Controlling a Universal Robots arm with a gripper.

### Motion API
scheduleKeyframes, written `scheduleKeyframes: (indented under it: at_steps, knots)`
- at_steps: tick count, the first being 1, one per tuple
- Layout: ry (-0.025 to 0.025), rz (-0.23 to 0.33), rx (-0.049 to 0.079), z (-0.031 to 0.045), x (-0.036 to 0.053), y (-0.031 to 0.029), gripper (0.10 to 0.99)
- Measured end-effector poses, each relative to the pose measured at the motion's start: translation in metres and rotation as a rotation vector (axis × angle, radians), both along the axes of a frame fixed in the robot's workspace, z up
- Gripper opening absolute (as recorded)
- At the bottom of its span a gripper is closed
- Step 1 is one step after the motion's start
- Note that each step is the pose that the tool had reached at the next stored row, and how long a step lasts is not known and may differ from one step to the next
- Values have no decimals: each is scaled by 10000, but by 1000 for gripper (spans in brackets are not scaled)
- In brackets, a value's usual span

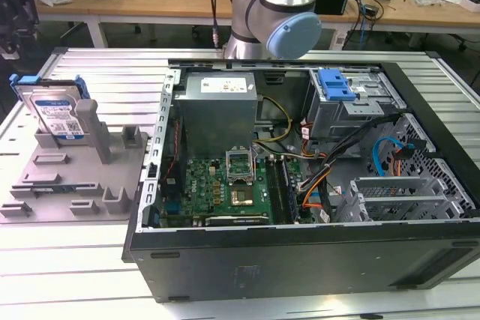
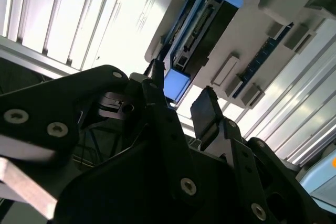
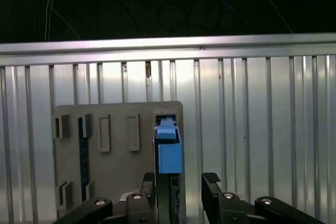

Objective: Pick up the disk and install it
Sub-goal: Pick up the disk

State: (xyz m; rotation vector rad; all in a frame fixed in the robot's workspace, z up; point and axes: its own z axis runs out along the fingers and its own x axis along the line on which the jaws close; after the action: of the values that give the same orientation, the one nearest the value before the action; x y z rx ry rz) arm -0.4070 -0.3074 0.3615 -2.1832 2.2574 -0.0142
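Observation:
The disk (image 1: 56,114), a silver drive with a white-and-blue label and a blue rail frame, stands on edge in the grey fixture plate (image 1: 75,185) at the exterior view's left. In both wrist views I look down along my gripper (image 3: 181,183) at it. The disk's blue edge (image 3: 169,150) lines up between the two black fingertips (image 3: 211,179), which are spread apart and hold nothing. In the second wrist view the gripper (image 2: 178,85) hangs clear of the disk (image 2: 202,30) and the plate (image 2: 273,40).
An open computer case (image 1: 300,252) lies on the ribbed metal table (image 1: 45,260) to the exterior view's right of the plate, with a motherboard, cables and a blue-tabbed drive cage (image 1: 335,84). The arm's base (image 1: 274,13) stands behind the case. Upright posts (image 1: 88,121) flank the disk.

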Motion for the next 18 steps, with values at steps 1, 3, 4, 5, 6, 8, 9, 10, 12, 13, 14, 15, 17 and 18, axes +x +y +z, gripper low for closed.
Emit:
scheduleKeyframes:
  at_steps: [1,3,4,5,6,8,9,10,12,13,14,15,17,18]
  knots:
    - [-1,25,-1,-7,-4,-1,482]
    - [1,93,-2,-32,-7,0,482]
    - [2,107,-2,-38,-8,0,482]
    - [2,122,-2,-46,-10,0,482]
    - [2,137,-2,-54,-13,0,482]
    - [2,166,-2,-70,-20,-1,482]
    - [3,179,-3,-79,-25,-2,482]
    - [4,194,-2,-91,-33,-4,482]
    - [0,221,-1,-118,-49,-14,482]
    - [2,236,-2,-126,-55,-25,482]
    - [0,244,-1,-137,-59,-39,482]
    - [2,248,-1,-143,-60,-51,482]
    - [0,253,-1,-158,-60,-68,482]
    - [2,253,-2,-168,-60,-70,482]
